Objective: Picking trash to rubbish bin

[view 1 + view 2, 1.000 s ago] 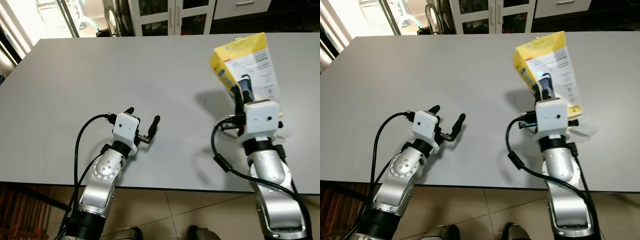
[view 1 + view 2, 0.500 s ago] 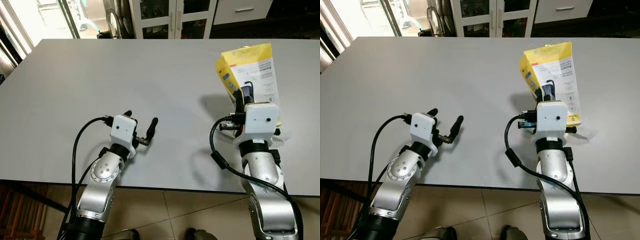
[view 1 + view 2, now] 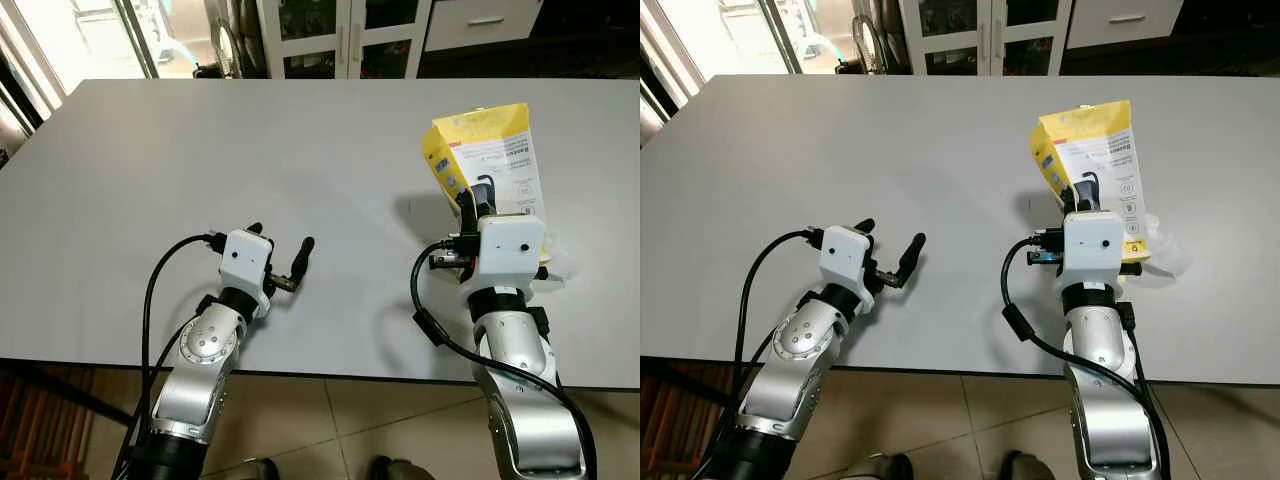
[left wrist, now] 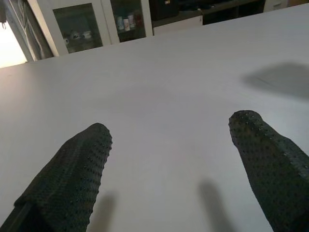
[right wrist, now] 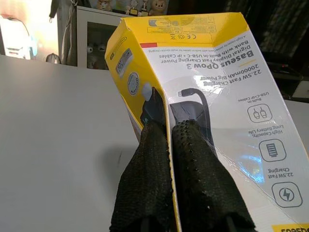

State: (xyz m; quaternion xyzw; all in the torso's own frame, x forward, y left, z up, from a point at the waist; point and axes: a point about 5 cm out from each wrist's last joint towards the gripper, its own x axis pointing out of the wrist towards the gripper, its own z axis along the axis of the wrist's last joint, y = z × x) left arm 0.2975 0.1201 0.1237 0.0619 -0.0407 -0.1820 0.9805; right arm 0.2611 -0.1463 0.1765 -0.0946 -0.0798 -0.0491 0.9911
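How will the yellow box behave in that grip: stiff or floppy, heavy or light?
The yellow box looks like thin printed card, so probably light and fairly stiff. The right gripper pinches one wall with its jaws closed on it, so that wall may flex or crease. Held by one edge and tilted, it could swing.

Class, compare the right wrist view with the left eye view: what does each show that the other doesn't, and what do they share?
The right wrist view alone makes the printed power bank wording on the yellow box readable and shows the right gripper shut on the box's edge from close up. The left eye view alone shows the left gripper open over the grey table, both silver arms and the tiled floor. Both show the box, the right gripper and the table.
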